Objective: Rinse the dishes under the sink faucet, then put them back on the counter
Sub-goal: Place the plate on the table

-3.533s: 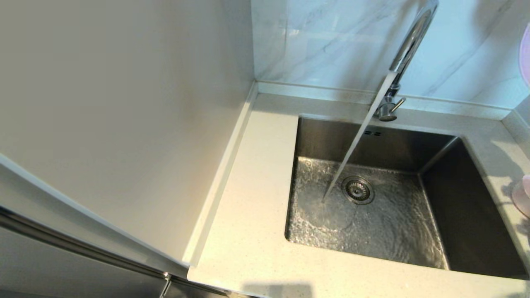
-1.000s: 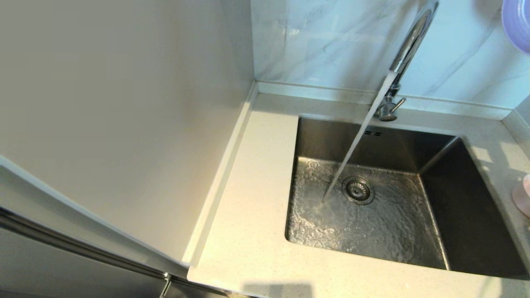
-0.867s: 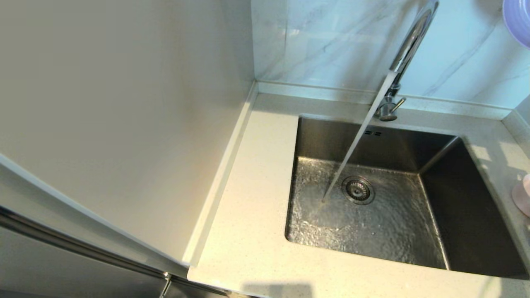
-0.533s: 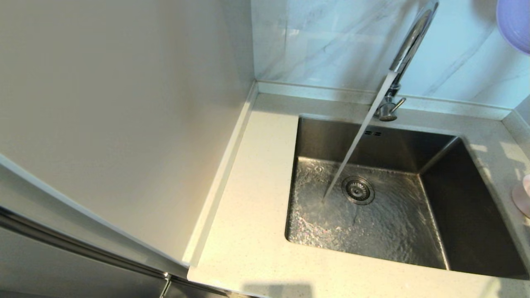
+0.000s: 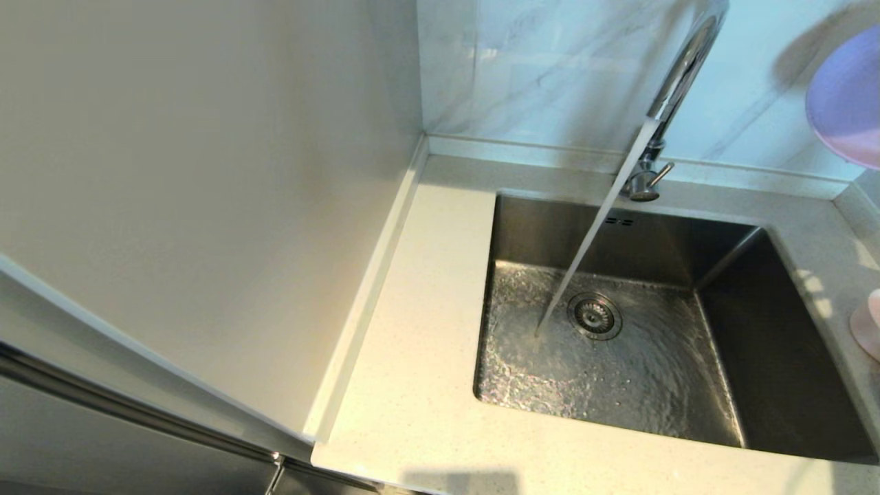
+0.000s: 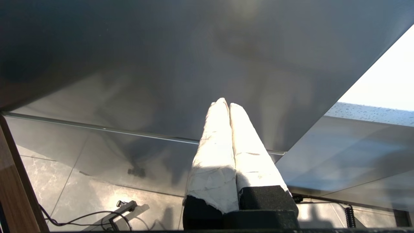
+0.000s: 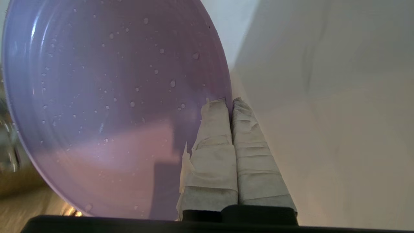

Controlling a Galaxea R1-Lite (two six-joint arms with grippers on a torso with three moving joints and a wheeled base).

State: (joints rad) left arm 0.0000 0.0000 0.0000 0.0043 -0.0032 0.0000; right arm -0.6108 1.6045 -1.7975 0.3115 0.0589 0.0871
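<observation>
A lavender plate (image 5: 849, 103) fills the upper right corner of the head view, its lower edge tinged pink; in the right wrist view its surface (image 7: 113, 106) is flecked with pale water drops. The faucet (image 5: 677, 82) is shiny chrome. At centre right, the sink (image 5: 619, 240) is brushed grey steel, its floor rippled silver. The counter (image 5: 412, 357) is off-white with fine speckles. The back wall (image 5: 550, 69) is white marble veined in grey. A pale pink cup (image 5: 867, 330) sits at the right edge.
</observation>
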